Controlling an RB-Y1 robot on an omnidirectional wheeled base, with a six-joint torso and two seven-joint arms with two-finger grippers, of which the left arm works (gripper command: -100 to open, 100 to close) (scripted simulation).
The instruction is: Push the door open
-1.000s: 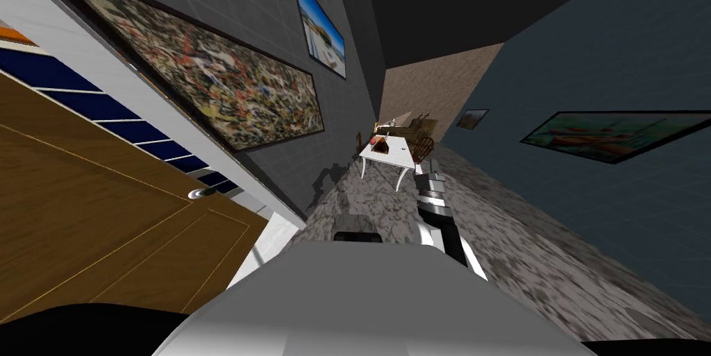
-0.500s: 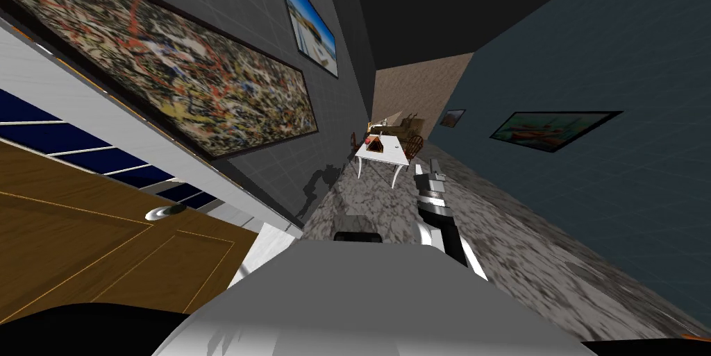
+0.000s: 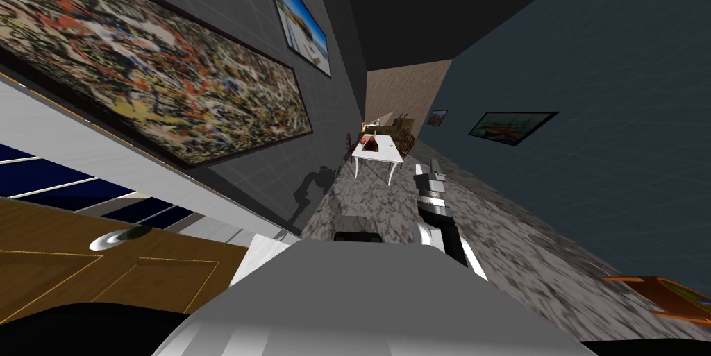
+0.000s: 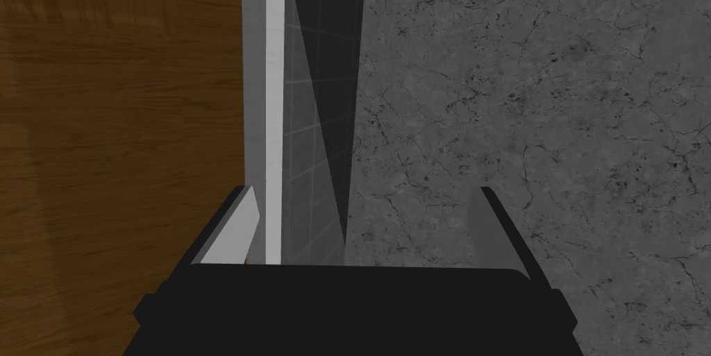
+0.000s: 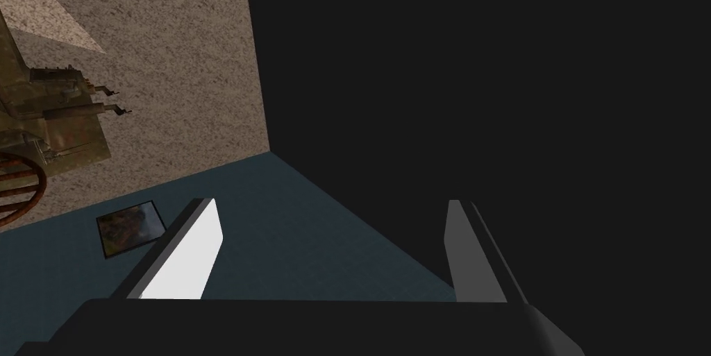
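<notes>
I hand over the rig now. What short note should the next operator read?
Left gripper: open, empty, close beside the brown door and its white frame.
Right gripper: open, empty, held forward, away from the door.
The knob is on my left side.
Done: I stand at the door.
Left: push it open; no contact shows yet.

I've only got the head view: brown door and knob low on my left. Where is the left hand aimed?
Observer: The left hand points at the floor, where the brown door meets its white frame.
Operator: Fingers open?
Observer: Yes, open and holding nothing.
Operator: And the other arm?
Observer: The right hand is open too, facing the dark blue wall with a small picture on it.
</notes>
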